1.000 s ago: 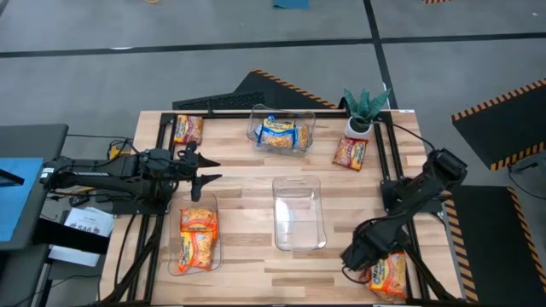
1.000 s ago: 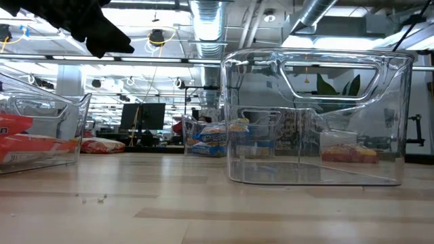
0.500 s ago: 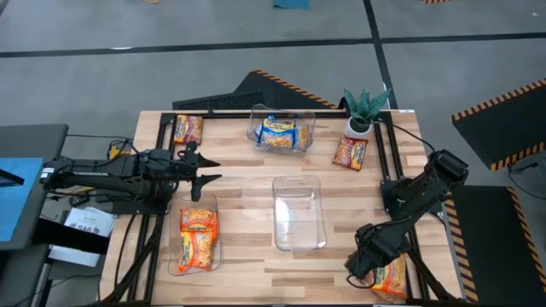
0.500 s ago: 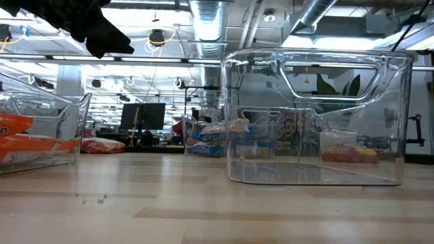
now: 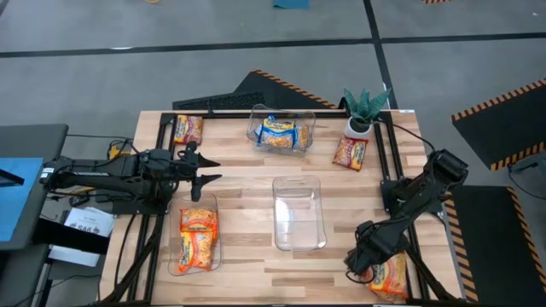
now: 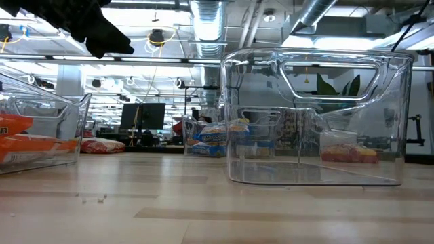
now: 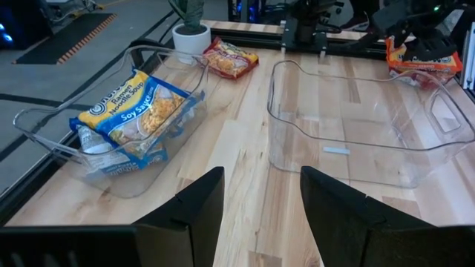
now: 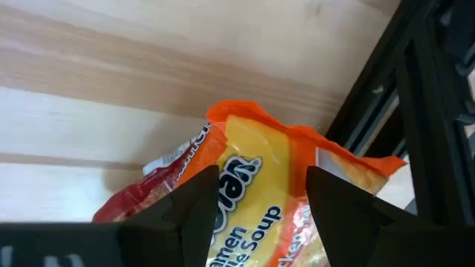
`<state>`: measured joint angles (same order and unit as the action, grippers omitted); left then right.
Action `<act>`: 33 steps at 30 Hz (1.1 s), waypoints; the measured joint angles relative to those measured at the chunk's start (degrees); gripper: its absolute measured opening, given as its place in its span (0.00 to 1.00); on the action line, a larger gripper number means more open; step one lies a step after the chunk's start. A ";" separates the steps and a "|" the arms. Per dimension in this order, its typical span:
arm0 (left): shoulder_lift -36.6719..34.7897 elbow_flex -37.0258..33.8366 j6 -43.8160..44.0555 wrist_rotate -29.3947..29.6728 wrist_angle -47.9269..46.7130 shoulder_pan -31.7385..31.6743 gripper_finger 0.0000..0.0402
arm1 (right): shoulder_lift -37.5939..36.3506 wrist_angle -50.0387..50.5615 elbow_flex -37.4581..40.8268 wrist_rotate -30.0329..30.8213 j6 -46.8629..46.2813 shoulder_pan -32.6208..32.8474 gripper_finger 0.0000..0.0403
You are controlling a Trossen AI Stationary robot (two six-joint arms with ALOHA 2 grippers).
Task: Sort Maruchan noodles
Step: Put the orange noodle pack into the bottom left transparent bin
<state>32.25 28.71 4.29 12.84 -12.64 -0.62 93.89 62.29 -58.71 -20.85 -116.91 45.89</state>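
My right gripper (image 5: 363, 258) is open, low over an orange-and-yellow Maruchan packet (image 5: 390, 275) that lies flat at the table's near right corner. In the right wrist view its fingers (image 8: 194, 211) are over this packet (image 8: 252, 200), which reaches out past both. My left gripper (image 5: 207, 169) is open and hovers above the table's left side, touching nothing. Blue-and-yellow packets (image 5: 279, 134) lie in the far bin, and orange packets (image 5: 198, 239) lie in the near left bin. Loose packets rest at the far left (image 5: 188, 130) and beside the plant (image 5: 350, 153). My right gripper comes at the orange packet from above, slanting down, with both open fingers over its upper part (image 8: 256, 122). The packet lies on the table. Whether the fingers touch it, I cannot tell.
An empty clear bin (image 5: 299, 213) stands in the middle of the table. A potted plant (image 5: 363, 111) sits at the far right. A black frame rail (image 8: 386, 111) runs close beside the packet at the right edge. Bare wood lies between the bins.
My right gripper has moved a little lower. The left arm and all the packets have kept still.
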 joint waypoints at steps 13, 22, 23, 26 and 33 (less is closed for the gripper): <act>0.00 0.00 0.00 0.00 0.00 0.00 0.42 | 0.00 -0.47 0.90 -0.54 1.80 -0.02 0.26; 0.00 0.00 0.00 0.00 0.02 0.00 0.42 | 0.00 -0.53 0.22 -0.52 12.82 -1.09 0.04; 0.00 0.00 0.00 0.00 0.01 -0.01 0.42 | 0.00 -0.50 -0.39 -0.09 14.66 -1.35 0.03; 0.00 0.00 -0.21 0.02 0.01 0.00 0.42 | -0.72 1.38 -3.17 2.27 18.25 -2.12 0.02; 0.00 0.00 -0.83 0.02 0.04 0.00 0.42 | -4.90 4.85 -11.19 19.20 25.21 -3.33 0.02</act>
<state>32.25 28.71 3.46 12.86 -12.60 -0.62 88.99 67.14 -69.89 -1.65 -91.70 42.56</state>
